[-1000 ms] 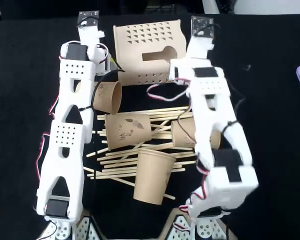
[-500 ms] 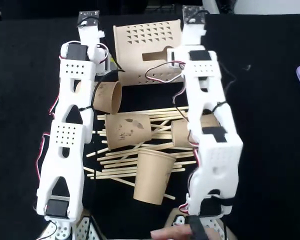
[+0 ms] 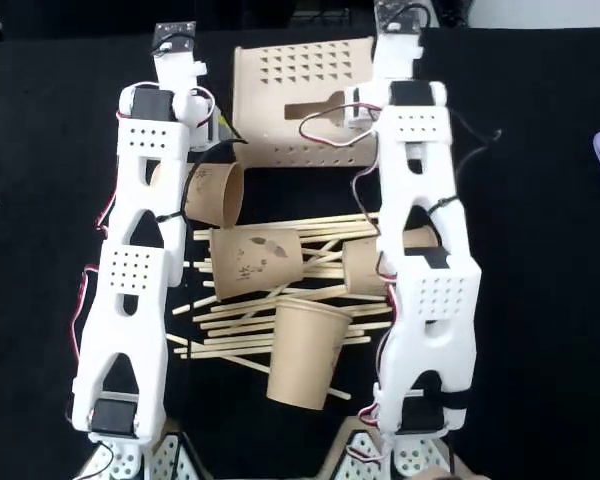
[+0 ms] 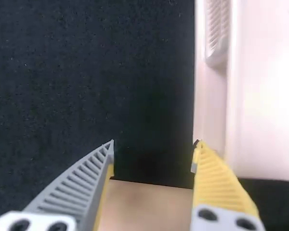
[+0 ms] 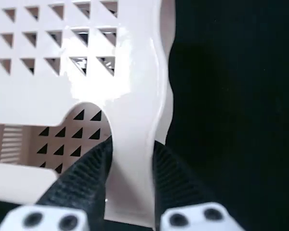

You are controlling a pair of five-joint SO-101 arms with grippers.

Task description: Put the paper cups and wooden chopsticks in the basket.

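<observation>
Look to the far edge of the black worktop (image 3: 540, 250) for the beige perforated plastic basket (image 3: 300, 75). Find the right end effector (image 5: 131, 144) drawn narrow on that basket's wall beside the handle cut-out (image 3: 318, 106), one finger through the opening and one outside, seemingly pinching the wall between them. Find the left end effector (image 4: 153, 143) spread wide and holding nothing, just off the basket's left end.

Look from there toward the near edge. First, close by, a brown paper cup (image 3: 215, 195) on its side. Then, mid-worktop between the two arms, three more paper cups (image 3: 305, 350) tumbled over a heap of pale wooden chopsticks (image 3: 230, 328). Note the sticks' long axes: mostly left to right, roughly parallel to the basket's long wall.

Judge the left arm nearer that first cup, needing only a short draw back toward the near edge before closing across the cup's wall.
</observation>
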